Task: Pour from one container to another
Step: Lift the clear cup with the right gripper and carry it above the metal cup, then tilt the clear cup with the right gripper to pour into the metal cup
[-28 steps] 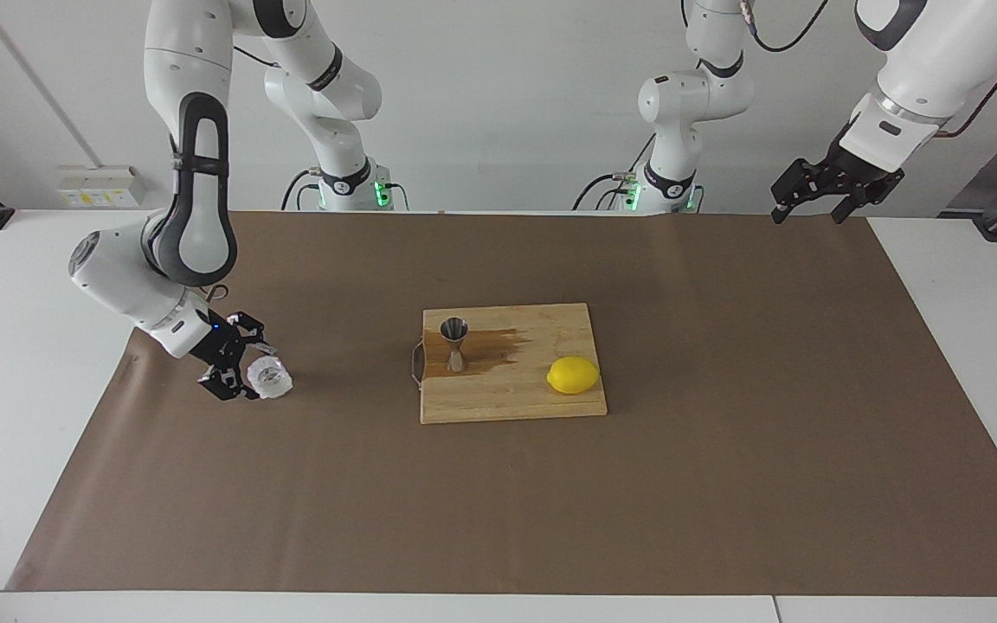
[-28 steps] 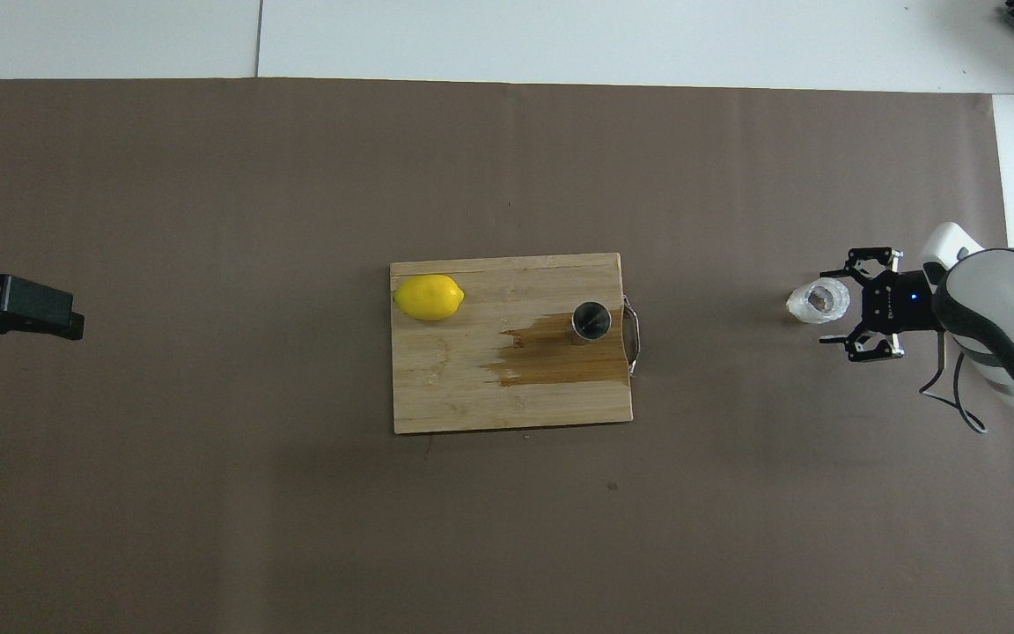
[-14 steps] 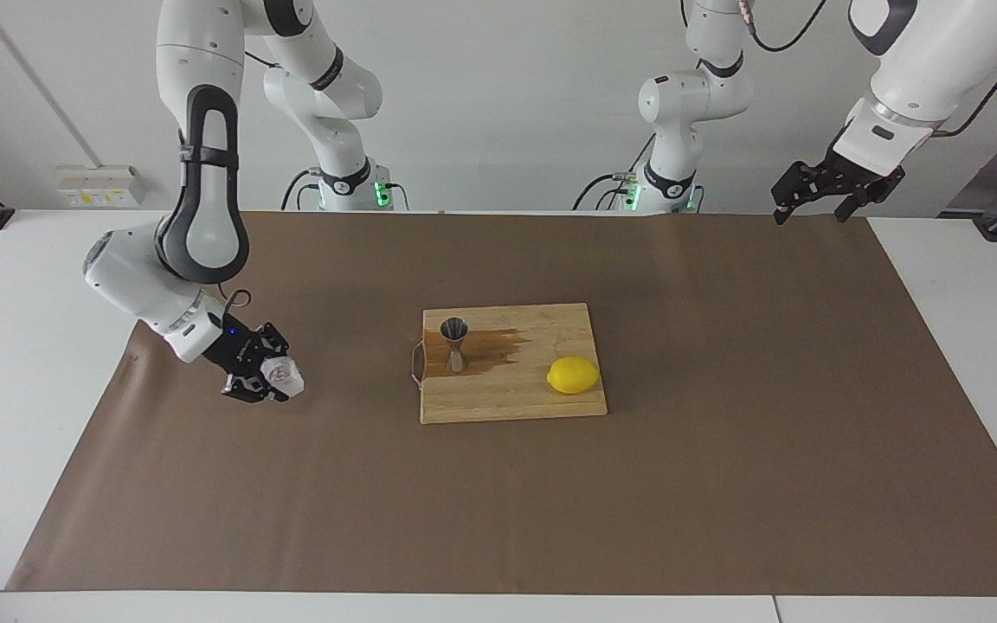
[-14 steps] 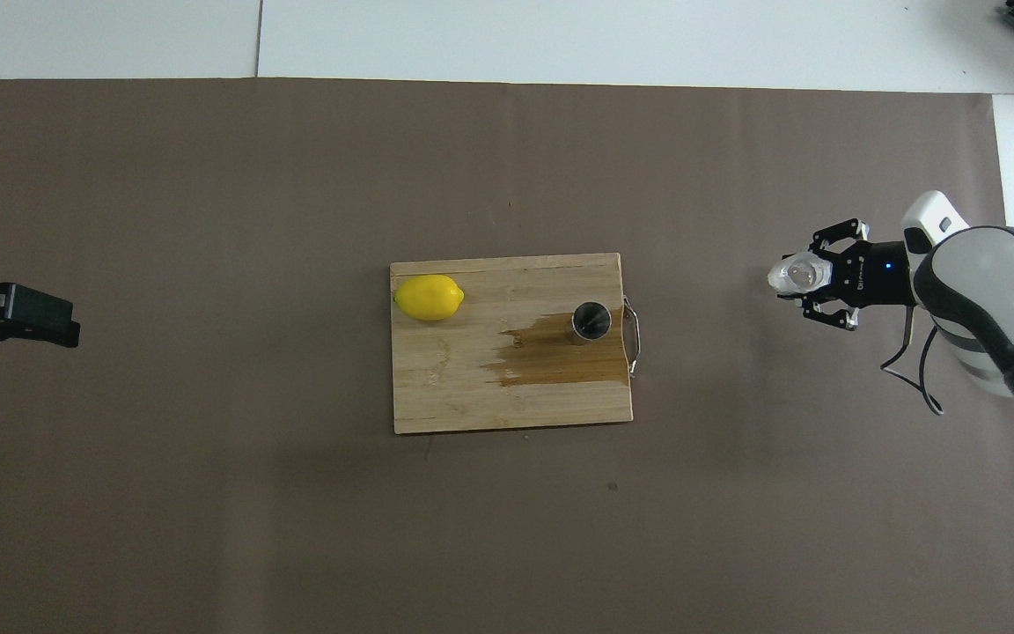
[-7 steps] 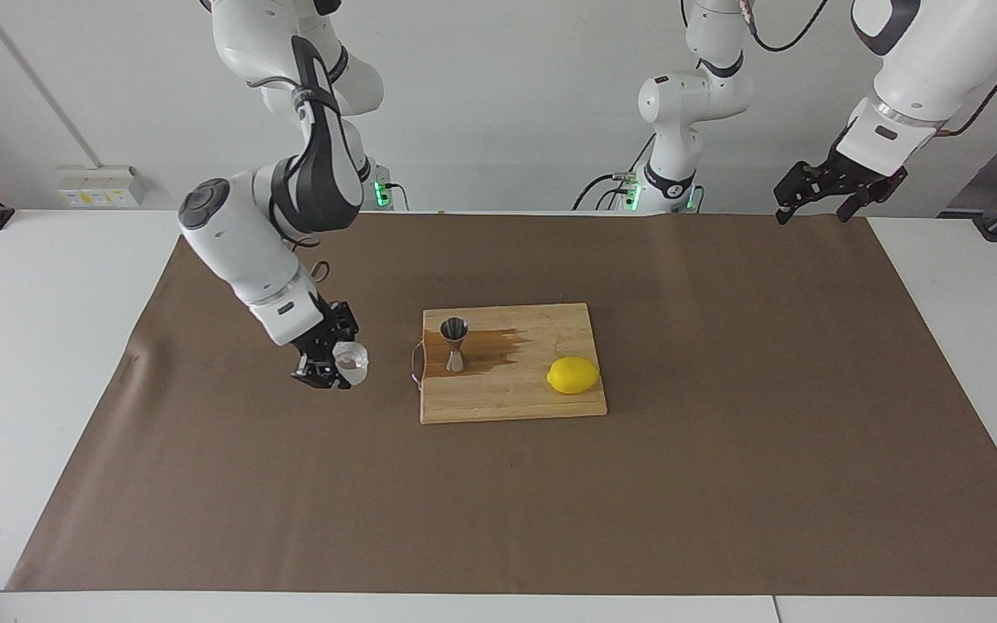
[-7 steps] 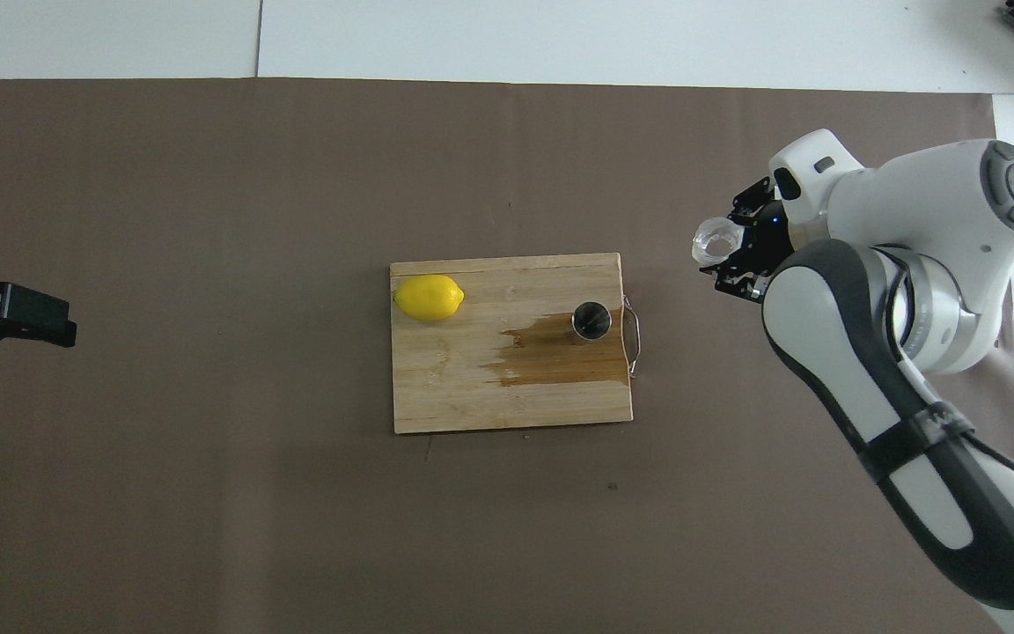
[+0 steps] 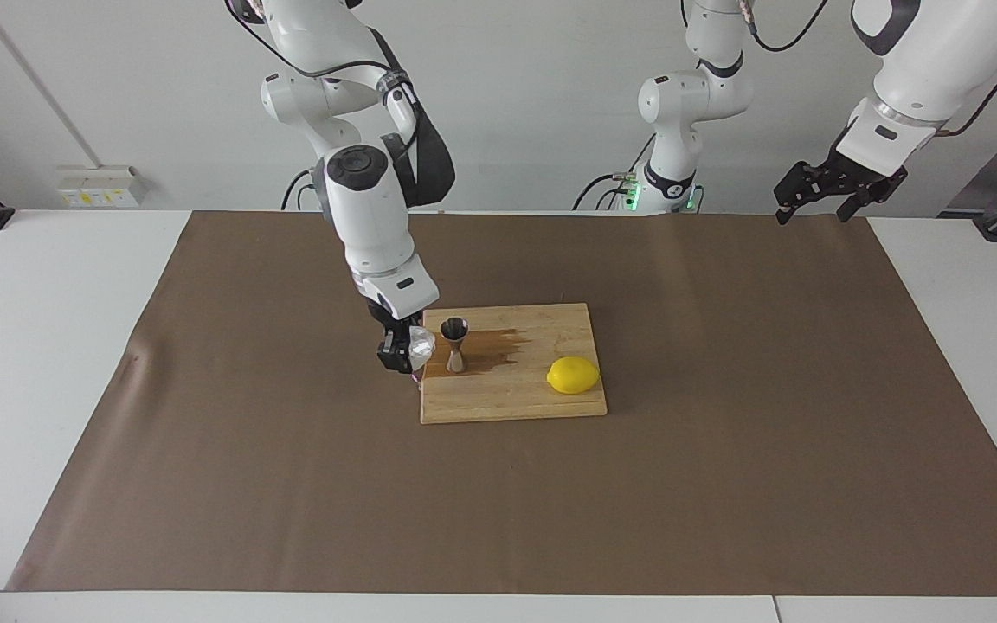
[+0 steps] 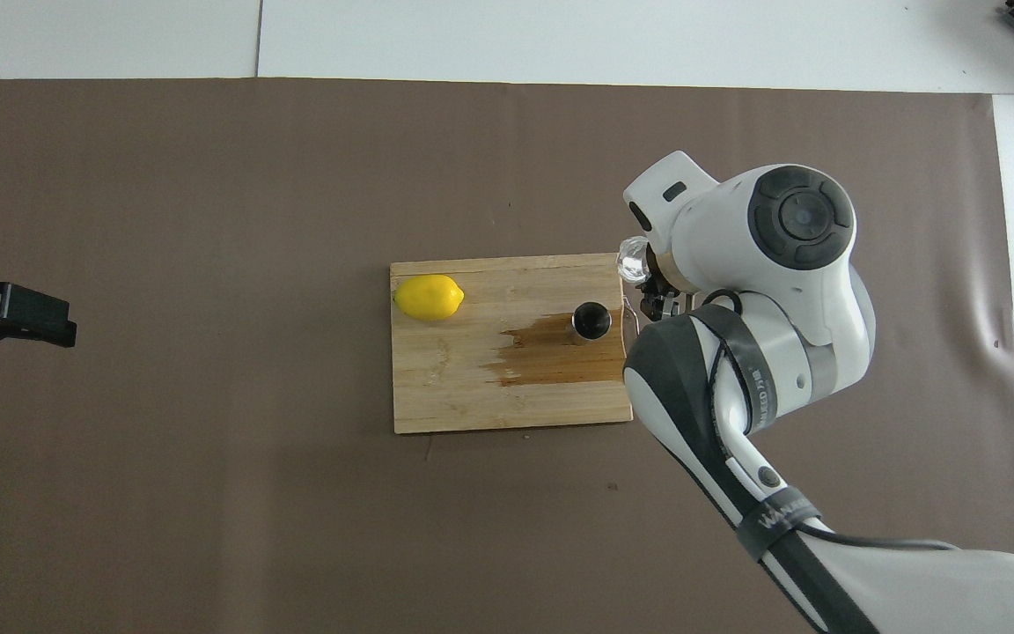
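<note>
The small clear faceted cup (image 7: 420,343) hangs above the handle end of the wooden cutting board (image 7: 511,398), with my right gripper (image 7: 410,349) shut on it. The steel hourglass jigger (image 7: 454,344) stands upright on the board right beside the cup, its rim well below the cup. From overhead, the cup (image 8: 631,261) peeks out from under the right arm's wrist, near the jigger (image 8: 591,320). How the cup is tilted I cannot tell. My left gripper (image 7: 810,210) waits open, raised over the middle of the mat's left edge near its base.
A yellow lemon (image 7: 573,375) lies on the board toward the left arm's end. A brown wet stain (image 7: 490,349) spreads across the board beside the jigger. The board's metal handle (image 8: 633,339) is partly under the right arm. A brown mat (image 7: 723,484) covers the table.
The right arm has carried the cup from the right arm's end of the mat across to the board's handle edge beside the jigger. The left arm has barely moved.
</note>
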Robot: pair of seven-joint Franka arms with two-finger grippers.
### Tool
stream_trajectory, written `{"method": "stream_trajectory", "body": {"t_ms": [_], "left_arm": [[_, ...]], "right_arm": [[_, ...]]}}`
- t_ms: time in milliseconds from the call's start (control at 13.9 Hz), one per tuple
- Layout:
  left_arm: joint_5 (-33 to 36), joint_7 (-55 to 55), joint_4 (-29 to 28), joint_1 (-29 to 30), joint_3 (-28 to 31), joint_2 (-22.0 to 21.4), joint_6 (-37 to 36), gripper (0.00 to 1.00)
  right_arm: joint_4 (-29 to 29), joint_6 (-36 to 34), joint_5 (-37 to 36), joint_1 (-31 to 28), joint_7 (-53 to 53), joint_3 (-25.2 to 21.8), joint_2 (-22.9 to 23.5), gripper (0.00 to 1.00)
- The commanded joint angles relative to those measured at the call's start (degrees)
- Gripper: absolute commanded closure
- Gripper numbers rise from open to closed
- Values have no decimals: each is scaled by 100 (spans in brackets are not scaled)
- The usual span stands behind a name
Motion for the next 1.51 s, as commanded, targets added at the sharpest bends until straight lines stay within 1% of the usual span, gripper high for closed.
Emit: {"method": "stream_trajectory", "body": {"t_ms": [0, 144, 504, 864, 1224, 1440], "left_arm": [[86, 4, -192, 17, -2, -185, 21, 0], [86, 4, -192, 8, -2, -185, 21, 0], [86, -5, -192, 8, -2, -185, 21, 0], [86, -5, -192, 17, -2, -185, 21, 0], [86, 4, -192, 8, -2, -185, 21, 0], [86, 4, -192, 8, -2, -185, 21, 0]], "right_arm": [[112, -320, -420, 157, 140, -17, 6, 100], [95, -356, -465, 218, 141, -17, -12, 100], [33, -506, -921, 465, 158, -17, -108, 100], [-362, -550, -1589, 719, 413, -17, -337, 100], [-678, -734, -2186, 913, 606, -17, -547, 100], [-758, -726, -2337, 966, 729, -8, -592, 100]]}}
